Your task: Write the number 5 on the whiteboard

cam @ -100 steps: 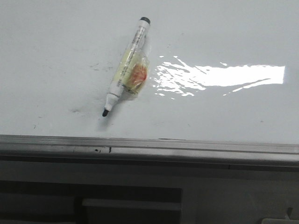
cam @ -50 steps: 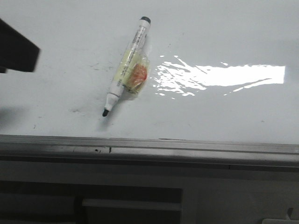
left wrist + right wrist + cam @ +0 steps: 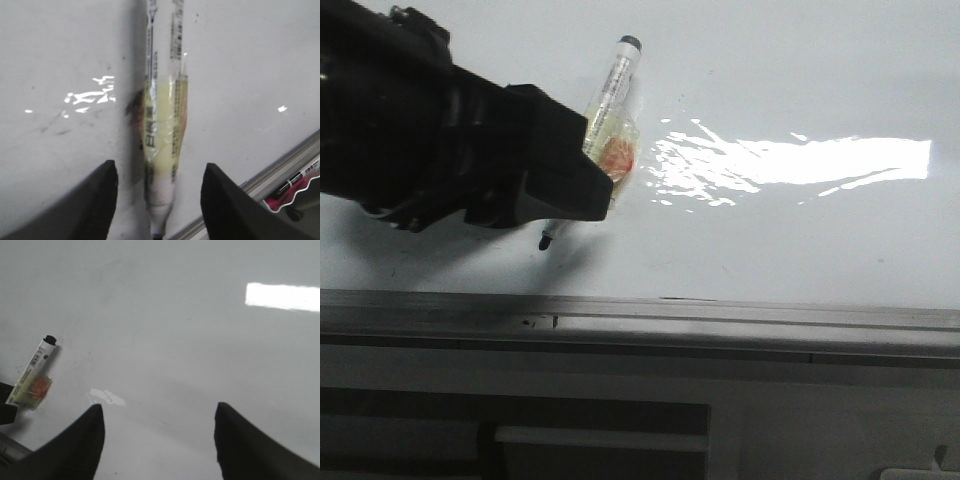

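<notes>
Left gripper (image 3: pixel 159 200) and right gripper (image 3: pixel 157 432) both hang with jaws spread.

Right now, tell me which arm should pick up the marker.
Left. The left gripper is open and straddles the marker, one finger on each side, so it probably only needs to close. The right gripper is open over bare whiteboard, off to the side of the marker.

whiteboard (image 3: pixel 800 90): glossy white, smooth, marked by bright glare and faint grey smudges.
frame (image 3: pixel 720 318): dull grey, metal-looking, lightly scuffed.
marker (image 3: pixel 616 90): smooth white plastic barrel, wrapped in shiny clear tape over a yellowish pad.
fingers (image 3: pixel 95 205): matt black, plastic-looking.
</notes>
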`<state>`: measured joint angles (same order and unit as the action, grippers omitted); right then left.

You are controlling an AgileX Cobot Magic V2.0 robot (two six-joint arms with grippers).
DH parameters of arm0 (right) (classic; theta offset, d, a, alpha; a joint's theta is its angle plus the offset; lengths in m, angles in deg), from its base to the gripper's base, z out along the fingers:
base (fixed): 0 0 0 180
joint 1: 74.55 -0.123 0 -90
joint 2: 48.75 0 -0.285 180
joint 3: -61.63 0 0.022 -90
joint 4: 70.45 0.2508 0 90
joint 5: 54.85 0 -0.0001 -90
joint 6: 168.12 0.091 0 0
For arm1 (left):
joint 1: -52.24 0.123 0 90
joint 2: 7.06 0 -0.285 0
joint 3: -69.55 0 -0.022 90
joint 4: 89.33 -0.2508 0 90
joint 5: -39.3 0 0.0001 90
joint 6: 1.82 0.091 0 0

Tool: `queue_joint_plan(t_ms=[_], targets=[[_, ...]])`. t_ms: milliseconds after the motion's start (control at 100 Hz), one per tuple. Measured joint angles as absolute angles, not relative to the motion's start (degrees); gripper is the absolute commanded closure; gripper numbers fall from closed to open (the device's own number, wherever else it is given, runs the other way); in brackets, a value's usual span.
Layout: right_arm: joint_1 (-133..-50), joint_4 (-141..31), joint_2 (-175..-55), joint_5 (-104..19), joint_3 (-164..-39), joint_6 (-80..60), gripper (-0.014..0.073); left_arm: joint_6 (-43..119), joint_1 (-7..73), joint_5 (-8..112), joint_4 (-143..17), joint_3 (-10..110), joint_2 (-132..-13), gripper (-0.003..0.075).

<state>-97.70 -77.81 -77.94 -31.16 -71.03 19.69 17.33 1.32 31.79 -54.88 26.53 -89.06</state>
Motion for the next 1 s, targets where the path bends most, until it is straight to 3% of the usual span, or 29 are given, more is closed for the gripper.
queue_joint_plan(t_ms=[110,190,430,690,1000], targets=[[-97.7,-77.81,-77.94,-31.16,-71.03,19.69,0.0167,17.33,1.26,31.28,-54.88,27.78,-91.03,0.058],[-97.7,-77.81,-77.94,-31.16,-71.03,19.69,0.0167,17.33,1.26,31.14,-54.88,28.45,-91.75,0.0741],[-101.44,-73.78,-78.24,-30.37,-71.15,16.78,0.0167,17.33,1.21,35.66,-64.39,28.86,-89.52,0.074],[-118.0,-63.94,-87.7,-24.08,-73.14,0.93,0.0167,17.33,-5.68,44.92,-92.36,28.86,-77.06,0.074],[-130.43,-63.45,-100.97,-35.58,-76.98,-6.39,0.0167,17.33,-12.35,47.8,-98.48,28.86,-69.02,0.074]])
